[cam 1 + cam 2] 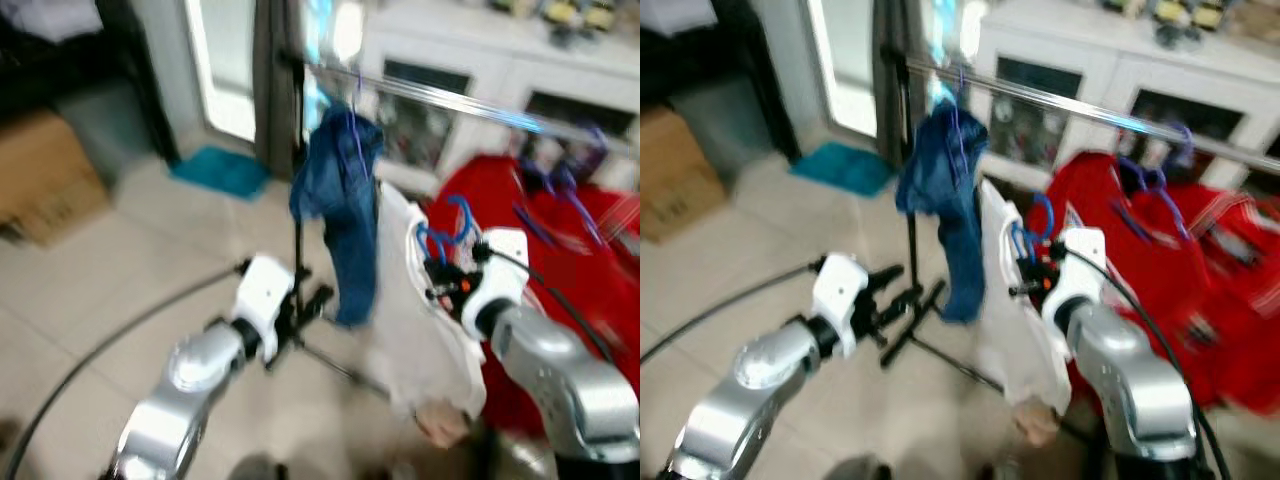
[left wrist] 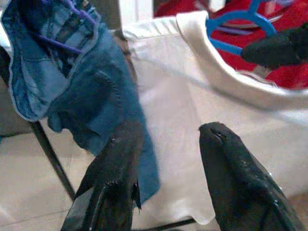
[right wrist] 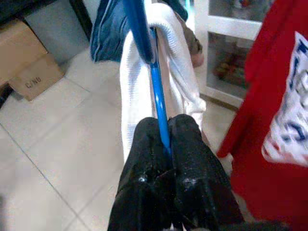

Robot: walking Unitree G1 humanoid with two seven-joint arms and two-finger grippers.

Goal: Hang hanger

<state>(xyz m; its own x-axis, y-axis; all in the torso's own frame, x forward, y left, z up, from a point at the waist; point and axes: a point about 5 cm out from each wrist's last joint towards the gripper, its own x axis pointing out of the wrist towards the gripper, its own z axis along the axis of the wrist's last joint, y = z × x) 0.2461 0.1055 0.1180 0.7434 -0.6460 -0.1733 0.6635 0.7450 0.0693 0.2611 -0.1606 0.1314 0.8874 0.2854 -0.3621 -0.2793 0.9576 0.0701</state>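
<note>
You see a blue hanger (image 3: 155,82) carrying a white shirt (image 1: 420,300), held below the rail (image 1: 450,100), beside hanging jeans (image 1: 345,200).

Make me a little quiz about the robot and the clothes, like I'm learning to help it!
1. True or false: the right claw is shut on the blue hanger.
2. What colour is the garment on that hanger? A) white B) green C) black
3. Fill in: the left claw is ____, holding nothing.

Key: 1 true. 2 A, the white garment, between the denim garment and the red garments on the rail. 3 open.
</note>
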